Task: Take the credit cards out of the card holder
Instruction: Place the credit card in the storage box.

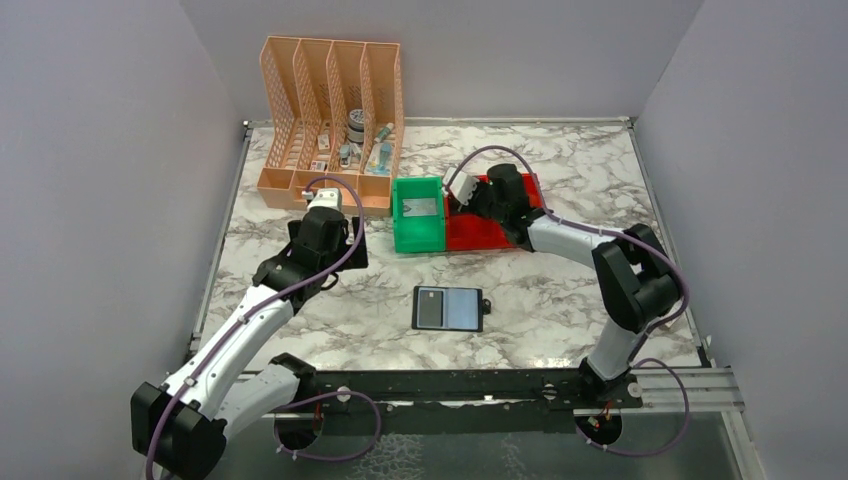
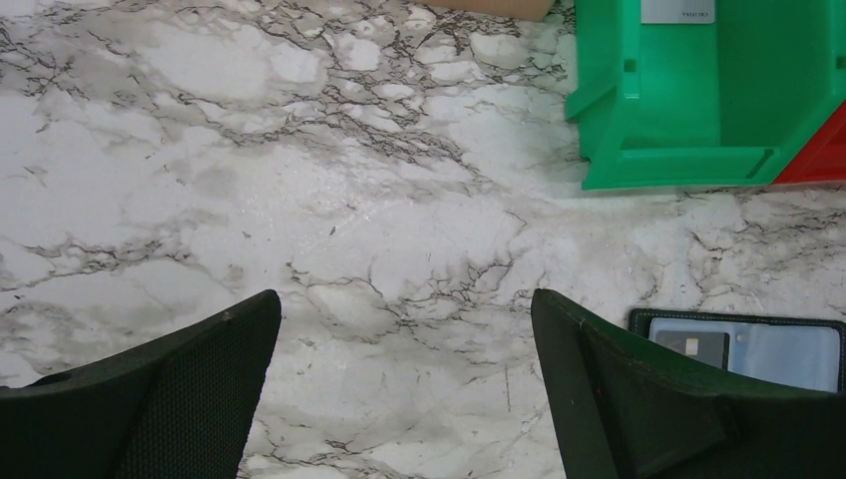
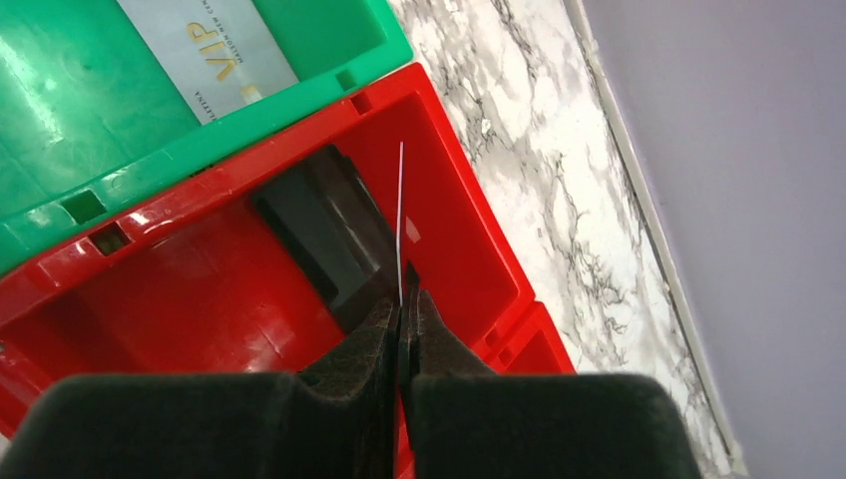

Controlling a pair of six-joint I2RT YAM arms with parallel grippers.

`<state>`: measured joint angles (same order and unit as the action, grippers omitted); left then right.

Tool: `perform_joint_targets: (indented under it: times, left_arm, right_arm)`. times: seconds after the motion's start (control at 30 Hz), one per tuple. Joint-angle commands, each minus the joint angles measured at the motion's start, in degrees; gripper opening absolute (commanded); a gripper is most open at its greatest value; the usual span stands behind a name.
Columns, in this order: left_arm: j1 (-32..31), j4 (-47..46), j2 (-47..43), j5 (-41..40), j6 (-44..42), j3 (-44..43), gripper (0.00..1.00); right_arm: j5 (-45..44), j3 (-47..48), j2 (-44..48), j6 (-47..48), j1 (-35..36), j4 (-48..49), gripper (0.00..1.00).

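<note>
The black card holder lies open on the marble table, grey-blue panels up; it also shows at the lower right of the left wrist view. A card with a chip sits in its left panel. My right gripper is shut on a thin credit card, seen edge-on, held over the red bin. A white card lies in the green bin. My left gripper is open and empty above bare table, left of the card holder.
The peach lattice organizer stands at the back left, left of the green bin and the red bin. A dark rectangular shape lies on the red bin's floor. Grey walls close in three sides.
</note>
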<state>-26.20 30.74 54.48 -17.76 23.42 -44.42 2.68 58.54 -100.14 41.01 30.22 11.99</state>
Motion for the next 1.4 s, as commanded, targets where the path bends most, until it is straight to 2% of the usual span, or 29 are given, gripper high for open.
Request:
perform_joint_targets:
  times: [0.0, 0.17, 0.3, 0.53, 0.8, 0.93, 1.0, 1.1, 1.27, 1.37]
  left_arm:
    - [0.3, 0.4, -1.6, -3.0, -0.6, -0.1, 0.99]
    - [0.4, 0.4, -2.0, -3.2, -0.9, 0.1, 0.99]
    - [0.3, 0.5, -1.4, -2.4, -1.6, 0.0, 0.99]
    - [0.4, 0.4, -1.7, -2.2, -1.8, 0.0, 0.99]
    - [0.3, 0.4, -2.1, -1.6, -1.9, 0.0, 0.99]
    - [0.3, 0.4, -2.5, -1.4, -2.0, 0.0, 0.99]
    - [0.3, 0.4, -2.6, -1.5, -2.1, 0.0, 0.99]
    - [0.3, 0.4, -2.5, -1.2, -2.1, 0.0, 0.99]
    - [0.4, 0.4, -2.4, -0.8, -2.1, -0.1, 0.99]
    - [0.3, 0.3, -2.2, -0.6, -2.1, -0.1, 0.99]
  right_arm:
    - [0.3, 2.4, -1.4, 6.2, 0.0, -0.7, 0.01]
    - [0.8, 5.7, -3.7, 7.0, 0.0, -3.3, 0.01]
    - [2.4, 9.7, -7.1, 5.9, 0.0, -9.6, 0.01]
    - [4.1, 9.7, -7.6, 9.2, 0.0, -10.7, 0.01]
    - [0.9, 11.2, -10.8, 10.6, 0.0, -10.0, 0.01]
    - [2.0, 12.3, -11.9, 11.2, 0.0, -11.0, 0.01]
    - [2.2, 12.5, -12.2, 11.0, 0.0, -11.4, 0.03]
    - [4.8, 13.4, -12.5, 11.0, 0.0, -14.8, 0.15]
    - [6.6, 13.6, -12.4, 10.6, 0.0, -16.7, 0.25]
    - [6.3, 14.3, -12.6, 9.9, 0.0, -17.1, 0.26]
